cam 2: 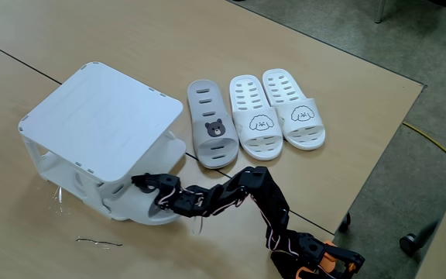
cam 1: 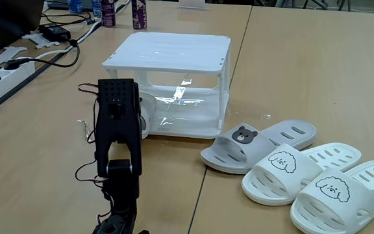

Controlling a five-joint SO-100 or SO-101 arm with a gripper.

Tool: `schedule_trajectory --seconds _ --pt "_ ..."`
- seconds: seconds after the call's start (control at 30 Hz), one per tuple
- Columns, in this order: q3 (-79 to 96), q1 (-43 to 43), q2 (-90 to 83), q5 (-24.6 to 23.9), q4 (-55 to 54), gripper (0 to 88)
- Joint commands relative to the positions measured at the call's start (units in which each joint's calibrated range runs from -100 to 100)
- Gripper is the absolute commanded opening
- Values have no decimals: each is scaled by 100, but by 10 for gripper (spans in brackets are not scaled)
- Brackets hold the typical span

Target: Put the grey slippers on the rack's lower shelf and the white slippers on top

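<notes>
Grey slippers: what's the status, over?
Fingers at lower shelf, grip unclear. One grey slipper half in, other on table by white slippers. Nothing in the way.

In a fixed view the rack (cam 1: 174, 81) stands at upper centre, the arm (cam 1: 117, 130) before its left side, one grey slipper (cam 1: 255, 144) at lower right, and the two white slippers (cam 1: 323, 179) right of it, side by side.

Two dark bottles (cam 1: 123, 13) at twelve o'clock on wooden table (cam 1: 304, 58). White power strip (cam 1: 5, 78) and black cables (cam 1: 57, 49) at ten o'clock. Yellow cord (cam 2: 432, 143) on floor, three o'clock.
</notes>
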Motion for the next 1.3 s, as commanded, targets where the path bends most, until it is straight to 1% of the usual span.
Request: schedule_trajectory --seconds 0.0,0.2,0.37,0.53,0.63,0.73,0.8,0.83,0.87,1.03,1.13,1.27 --pt "-1620 107 343 42 444 7" --pt "-3515 312 1210 42 1333 7" --pt "-5057 378 2085 42 1730 7" --pt "-6690 444 2876 42 2411 7" --pt "-7267 469 3204 42 2584 7" --pt "-7195 427 3238 42 2592 21" --pt "-7033 419 3103 42 2860 137" --pt "-6961 419 2985 42 3024 176" --pt "-6916 419 2868 42 3240 195" --pt "-6546 419 2245 42 4482 203" --pt "-5950 411 1740 42 4525 203" --pt "-4633 403 899 42 4508 204"
